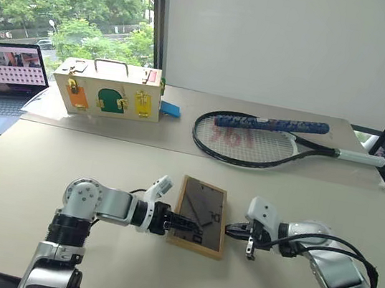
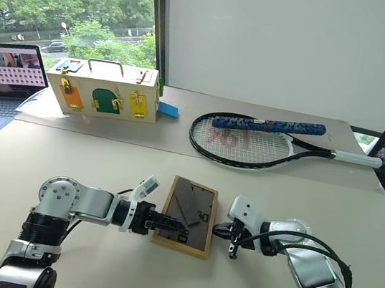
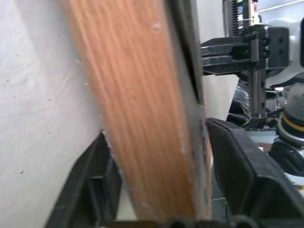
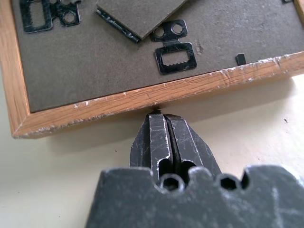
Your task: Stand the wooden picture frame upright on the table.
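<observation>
Frame: wooden picture frame [image 1: 200, 216] back-up on table [image 1: 43, 172], 6 o'clock of racket.
L grip: left gripper [image 1: 175, 223] fingers straddling frame's edge at 9 o'clock side; clamped or not, can't tell.
R grip: right gripper [image 4: 164, 124] pinched shut, tip butting 3 o'clock edge.
Risk: could skid or flop flat if lifted one-sided; thin edge, loose hold.
Around: tennis racket [image 1: 265, 142], latch box [image 1: 106, 89], laptop [image 1: 6, 73] well apart at 12 and 10 o'clock; not blocking.

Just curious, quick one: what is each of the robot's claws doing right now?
Left gripper: closing around the edge of the wooden picture frame.
Right gripper: shut, holding nothing, tips against the frame's other edge.
</observation>
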Robot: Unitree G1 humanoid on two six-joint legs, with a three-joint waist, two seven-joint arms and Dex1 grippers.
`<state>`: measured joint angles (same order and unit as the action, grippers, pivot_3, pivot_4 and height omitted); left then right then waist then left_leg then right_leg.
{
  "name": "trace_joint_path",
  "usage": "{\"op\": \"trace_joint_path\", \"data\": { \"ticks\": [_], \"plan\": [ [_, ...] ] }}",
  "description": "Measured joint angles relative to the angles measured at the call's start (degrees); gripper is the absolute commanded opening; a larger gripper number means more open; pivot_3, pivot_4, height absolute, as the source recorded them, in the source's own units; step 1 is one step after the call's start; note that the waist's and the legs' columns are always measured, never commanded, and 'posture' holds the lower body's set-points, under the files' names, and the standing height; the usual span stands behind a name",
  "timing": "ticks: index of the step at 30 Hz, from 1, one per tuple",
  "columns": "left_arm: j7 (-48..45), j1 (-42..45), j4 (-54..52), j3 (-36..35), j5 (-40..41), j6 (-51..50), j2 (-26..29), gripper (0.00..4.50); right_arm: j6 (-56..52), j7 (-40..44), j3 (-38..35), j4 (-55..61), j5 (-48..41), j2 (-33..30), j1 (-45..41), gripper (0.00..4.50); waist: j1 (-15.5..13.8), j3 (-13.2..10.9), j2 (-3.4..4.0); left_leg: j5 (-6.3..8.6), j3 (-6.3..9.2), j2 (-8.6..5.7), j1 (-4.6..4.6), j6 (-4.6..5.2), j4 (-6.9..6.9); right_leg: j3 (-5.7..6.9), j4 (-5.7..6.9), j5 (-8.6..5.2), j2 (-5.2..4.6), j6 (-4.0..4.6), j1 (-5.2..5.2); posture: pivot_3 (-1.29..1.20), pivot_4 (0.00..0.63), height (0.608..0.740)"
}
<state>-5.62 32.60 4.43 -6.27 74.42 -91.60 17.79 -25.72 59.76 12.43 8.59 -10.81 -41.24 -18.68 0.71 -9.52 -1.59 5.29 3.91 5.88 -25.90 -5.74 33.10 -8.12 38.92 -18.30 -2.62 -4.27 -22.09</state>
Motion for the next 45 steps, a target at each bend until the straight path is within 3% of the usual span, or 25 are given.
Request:
{"op": "trace_joint_path", "data": {
  "ticks": [2, 5, 10, 14, 15, 16, 19, 27, 35, 45],
  "plan": [
    [-3.05, -0.52, -3.54, 1.13, -0.49, 0.48, 0.43, 1.19, -1.54, -0.38, -0.36, 0.2, -0.68, 0.01, 0.0, 0.0, 0.03, 0.0, 0.0, 0.0, 0.0, 0.0, 0.0, -0.01, 0.0, 0.0, -0.02, 0.0, 0.0, 0.0, 0.0, 0.0, 0.15, 0.71],
    [-5.51, -1.67, -5.93, 1.87, -1.11, 0.56, 1.05, 1.19, -3.45, -1.23, -2.79, 0.39, -2.24, 0.01, 1.0, 0.0, 0.05, 0.0, 0.0, 0.0, 0.0, 0.0, 0.0, -0.01, -0.05, 0.0, -0.02, 0.0, 0.0, 0.01, -0.02, 0.0, 0.15, 0.71],
    [-8.85, -1.69, -6.2, 1.88, -2.2, 0.37, 3.08, 1.19, -10.56, -1.82, -12.75, -1.32, -8.76, -2.19, 0.75, 0.0, 0.11, -0.01, -0.01, 0.0, 0.0, 0.0, -0.04, 0.0, -0.05, -0.01, -0.03, 0.0, 0.0, 0.01, -0.07, 0.0, 0.15, 0.71],
    [-10.09, -0.22, -4.58, 0.71, -3.45, 0.27, 4.51, 1.19, -20.59, 0.12, -21.2, -0.04, -19.84, -3.76, -1.03, 0.0, 0.63, -0.01, -0.01, 0.0, 0.01, 0.01, -0.04, 0.0, -0.1, -0.01, -0.02, 0.0, 0.01, 0.02, -0.08, 0.0, 0.15, 0.71],
    [-10.47, 0.3, -4.05, 0.47, -3.93, 0.27, 4.77, 1.19, -24.18, 0.13, -23.03, 0.84, -23.68, -3.71, -1.71, 0.59, 0.73, -0.01, -0.02, 0.0, 0.02, 0.01, -0.04, 0.0, -0.1, 0.0, -0.02, 0.0, 0.01, 0.02, -0.08, 0.0, 0.15, 0.71],
    [-11.0, 0.69, -3.54, 0.27, -4.57, 0.28, 4.95, 1.19, -27.14, 0.04, -24.3, 1.95, -26.89, -3.58, -2.64, 0.75, 0.88, -0.01, -0.02, 0.0, 0.01, 0.0, -0.04, 0.0, -0.1, -0.01, -0.02, 0.0, 0.01, 0.02, -0.08, 0.0, 0.15, 0.71],
    [-10.61, 1.59, -1.17, -2.0, -4.96, 0.52, 3.35, 1.19, -34.23, -1.67, -25.93, 6.38, -34.93, -2.54, -5.24, 1.8, 0.99, -0.02, -0.02, 0.0, 0.02, 0.0, -0.05, 0.0, -0.1, 0.0, -0.03, 0.0, 0.01, 0.02, -0.08, 0.0, 0.15, 0.71],
    [-9.48, 1.89, -2.24, -2.9, -5.62, -0.37, -1.73, 1.19, -38.33, -9.9, -19.25, 10.46, -37.18, 1.97, -7.58, 4.46, 0.87, -0.02, -0.03, 0.0, 0.06, -0.02, -0.27, 0.0, -0.1, 0.01, -0.11, 0.0, 0.01, 0.01, -0.19, 0.0, 0.15, 0.71],
    [-8.69, 0.9, -2.91, -2.77, -5.36, -0.69, -2.71, 1.19, -36.37, -9.88, -14.71, 9.59, -35.07, 2.45, -7.65, 4.46, 0.89, -0.02, -0.03, 0.0, 0.06, -0.02, -0.26, 0.0, -0.09, 0.02, -0.11, 0.0, 0.01, 0.01, -0.2, 0.0, 0.15, 0.71],
    [-10.29, 2.34, -1.88, -2.7, -4.81, -0.7, 0.25, 1.19, -29.18, -4.18, -13.38, 13.3, -35.45, 1.3, -4.77, 4.46, 0.81, -0.02, -0.03, 0.0, 0.07, -0.02, -0.26, 0.0, -0.1, 0.03, -0.14, 0.0, 0.0, 0.0, -0.19, 0.0, 0.15, 0.71]
  ]
}}
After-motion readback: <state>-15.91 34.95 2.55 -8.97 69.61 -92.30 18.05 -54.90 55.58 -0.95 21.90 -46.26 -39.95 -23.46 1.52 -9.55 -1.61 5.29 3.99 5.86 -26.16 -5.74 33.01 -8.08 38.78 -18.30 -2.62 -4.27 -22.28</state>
